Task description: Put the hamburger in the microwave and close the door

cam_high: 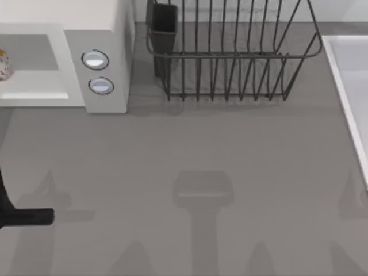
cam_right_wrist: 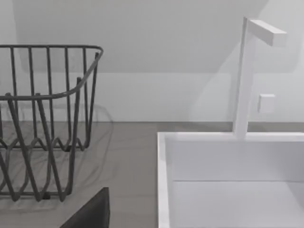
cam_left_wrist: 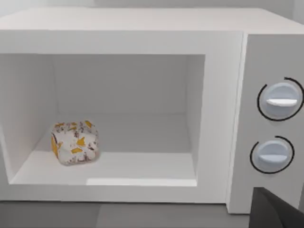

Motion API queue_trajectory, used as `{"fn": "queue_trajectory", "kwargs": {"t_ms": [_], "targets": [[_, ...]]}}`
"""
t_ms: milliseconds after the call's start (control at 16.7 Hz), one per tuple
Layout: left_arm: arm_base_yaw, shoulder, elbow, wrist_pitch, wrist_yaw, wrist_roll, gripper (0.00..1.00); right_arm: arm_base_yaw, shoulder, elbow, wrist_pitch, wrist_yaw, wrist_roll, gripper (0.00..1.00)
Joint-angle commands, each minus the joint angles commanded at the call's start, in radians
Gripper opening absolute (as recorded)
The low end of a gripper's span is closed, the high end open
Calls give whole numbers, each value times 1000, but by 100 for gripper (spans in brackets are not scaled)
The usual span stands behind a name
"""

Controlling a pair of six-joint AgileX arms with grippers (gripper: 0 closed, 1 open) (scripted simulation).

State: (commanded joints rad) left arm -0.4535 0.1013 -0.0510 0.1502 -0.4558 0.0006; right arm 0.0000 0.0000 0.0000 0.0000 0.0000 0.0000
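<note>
A grey, faintly streaked table top [cam_high: 190,149] carries soft dark shadows near its front edge. At the back stands a dark wire dish rack [cam_high: 230,57] with a dark cutlery cup [cam_high: 163,23] hung at its left end. A white sink basin [cam_right_wrist: 228,185] lies at the right edge, a white angular faucet [cam_right_wrist: 247,71] rising behind it. A pale plain wall [cam_right_wrist: 166,57] runs behind.

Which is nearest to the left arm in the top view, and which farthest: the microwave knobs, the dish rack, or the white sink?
Measured from the left arm's dark link at the table's left edge:
1. Microwave knobs, back left, on the microwave panel.
2. Dish rack, back centre.
3. White sink, at the right edge.
</note>
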Motion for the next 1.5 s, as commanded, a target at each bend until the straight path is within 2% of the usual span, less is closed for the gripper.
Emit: {"fn": "queue_trajectory", "kwargs": {"t_ms": [180,540,780,900,960,1020,1140,1320,1500], "targets": [[-59,68,-15,72,-62,4,0,0,0,0,0,0,0,100],[-252,308,-64,376,-248,7,0,0,0,0,0,0,0,100],[-302,380,-75,461,-300,7,0,0,0,0,0,0,0,100],[-302,380,-75,461,-300,7,0,0,0,0,0,0,0,100],[-277,433,-2,458,-297,7,0,0,0,0,0,0,0,100],[-277,433,-2,458,-297,7,0,0,0,0,0,0,0,100],[-247,456,22,433,-270,21,0,0,0,0,0,0,0,100],[-129,545,113,337,-167,78,0,0,0,0,0,0,0,100],[58,683,260,186,-6,169,0,0,0,0,0,0,0,100]]}}
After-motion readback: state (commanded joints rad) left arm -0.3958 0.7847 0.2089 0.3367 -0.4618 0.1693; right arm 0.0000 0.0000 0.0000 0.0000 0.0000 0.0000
